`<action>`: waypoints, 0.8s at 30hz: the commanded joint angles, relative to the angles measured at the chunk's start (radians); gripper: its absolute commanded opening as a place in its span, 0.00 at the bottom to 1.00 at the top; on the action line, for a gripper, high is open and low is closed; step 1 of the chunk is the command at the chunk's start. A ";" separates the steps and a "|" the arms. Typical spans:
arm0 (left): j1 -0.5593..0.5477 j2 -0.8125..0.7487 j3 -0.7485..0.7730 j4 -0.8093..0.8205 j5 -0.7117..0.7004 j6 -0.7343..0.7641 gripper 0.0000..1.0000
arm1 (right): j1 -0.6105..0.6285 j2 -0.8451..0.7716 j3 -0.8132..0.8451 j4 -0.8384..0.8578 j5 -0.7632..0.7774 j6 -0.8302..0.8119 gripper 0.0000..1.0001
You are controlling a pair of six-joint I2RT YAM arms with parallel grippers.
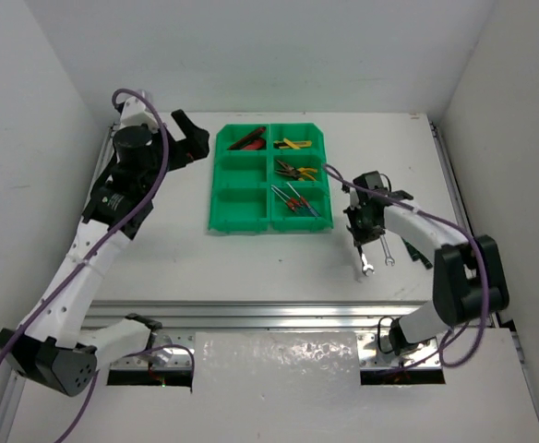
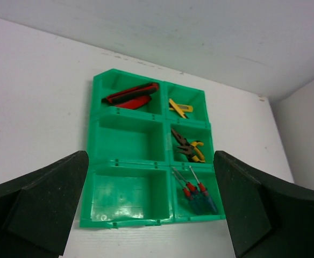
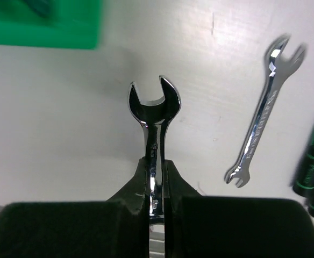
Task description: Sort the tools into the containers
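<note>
right arm: reaching out just right of the green tray (image 1: 221, 198), wrist tilting down
right gripper (image 3: 155, 166): clamping the held wrench (image 3: 152, 107) by its shank, open head poking out over the table (image 3: 65, 107)
left gripper (image 2: 150, 161): hanging left of the tray, fingers gaping, gripping nothing
spare wrench (image 3: 262, 115): lying flat on the table beside it
writing: something's showing on the held shank, way too blurry to read

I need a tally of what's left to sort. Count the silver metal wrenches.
2. One silver metal wrench is clamped in the right gripper; the other wrench lies loose on the white table beside it. Others may be hidden from view.
</note>
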 commanded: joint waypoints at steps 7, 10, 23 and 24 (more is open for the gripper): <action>-0.011 -0.184 -0.189 0.085 0.054 -0.106 1.00 | 0.143 -0.122 0.268 0.280 -0.260 -0.194 0.00; -0.011 -0.202 -0.209 0.020 0.096 -0.042 1.00 | 0.161 0.051 0.492 0.301 -0.361 -0.298 0.00; -0.009 -0.303 -0.337 -0.040 0.108 0.089 1.00 | 0.261 0.654 1.197 0.420 -0.475 -0.383 0.00; -0.006 -0.309 -0.341 -0.040 0.102 0.090 1.00 | 0.261 0.666 1.197 0.451 -0.494 -0.374 0.00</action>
